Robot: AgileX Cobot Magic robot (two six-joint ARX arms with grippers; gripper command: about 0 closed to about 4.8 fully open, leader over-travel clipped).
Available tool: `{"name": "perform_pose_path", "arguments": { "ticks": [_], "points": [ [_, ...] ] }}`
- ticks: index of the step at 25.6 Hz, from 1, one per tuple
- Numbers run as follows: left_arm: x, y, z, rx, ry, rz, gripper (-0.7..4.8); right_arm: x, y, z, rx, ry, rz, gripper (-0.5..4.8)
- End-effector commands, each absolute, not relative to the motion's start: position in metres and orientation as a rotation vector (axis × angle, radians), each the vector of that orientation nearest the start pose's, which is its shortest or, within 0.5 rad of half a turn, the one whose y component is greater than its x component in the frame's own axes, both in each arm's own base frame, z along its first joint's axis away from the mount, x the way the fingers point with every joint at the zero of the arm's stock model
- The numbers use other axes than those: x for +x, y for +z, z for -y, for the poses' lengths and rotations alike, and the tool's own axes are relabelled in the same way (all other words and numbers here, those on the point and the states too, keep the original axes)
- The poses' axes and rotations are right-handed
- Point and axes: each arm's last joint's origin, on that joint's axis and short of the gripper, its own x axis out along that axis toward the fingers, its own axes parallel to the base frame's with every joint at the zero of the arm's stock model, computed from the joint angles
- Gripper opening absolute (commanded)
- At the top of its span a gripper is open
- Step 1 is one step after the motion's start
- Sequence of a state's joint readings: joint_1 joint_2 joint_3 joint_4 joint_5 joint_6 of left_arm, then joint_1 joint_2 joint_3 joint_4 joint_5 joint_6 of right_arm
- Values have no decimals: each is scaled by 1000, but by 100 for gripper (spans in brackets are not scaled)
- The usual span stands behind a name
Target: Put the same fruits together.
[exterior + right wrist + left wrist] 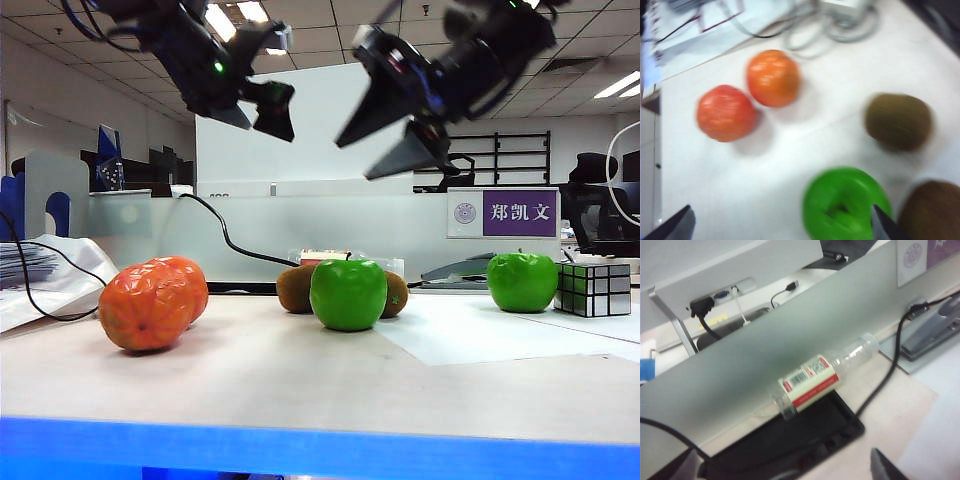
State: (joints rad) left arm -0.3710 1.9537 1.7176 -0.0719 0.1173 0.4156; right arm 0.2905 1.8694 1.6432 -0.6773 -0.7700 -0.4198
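Two orange fruits [148, 306] [187, 280] sit touching at the table's left; the right wrist view shows them too [725, 113] [773, 78]. One green apple [348, 294] stands mid-table, in front of two brown kiwis [294, 288] [398, 294]. A second green apple [522, 281] stands apart at the right. My left gripper [262, 118] hangs high above the table, open and empty; its wrist view shows no fruit. My right gripper [355, 160], also high, is open over the middle apple [845, 205] and kiwis [898, 121] [932, 210].
A silver mirror cube [593, 289] stands beside the right apple. A clear plastic bottle [812, 380] lies on a black tray [805, 435] along the grey partition [790, 340] at the back. Cables [887, 375] and papers [45, 275] lie at the edges.
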Motion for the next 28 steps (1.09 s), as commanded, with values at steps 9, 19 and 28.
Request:
{"name": "perform_pose_path", "arguments": {
  "ticks": [9,19,28],
  "points": [
    [368,384,140,481,-658,-273,479,363,267,-156,-315,1022,-844,479],
    [323,413,123,548,-689,-325,479,354,246,-163,-321,1027,-900,479],
    [306,423,118,539,-709,-343,479,357,248,-168,-351,1008,-853,479]
  ]
}}
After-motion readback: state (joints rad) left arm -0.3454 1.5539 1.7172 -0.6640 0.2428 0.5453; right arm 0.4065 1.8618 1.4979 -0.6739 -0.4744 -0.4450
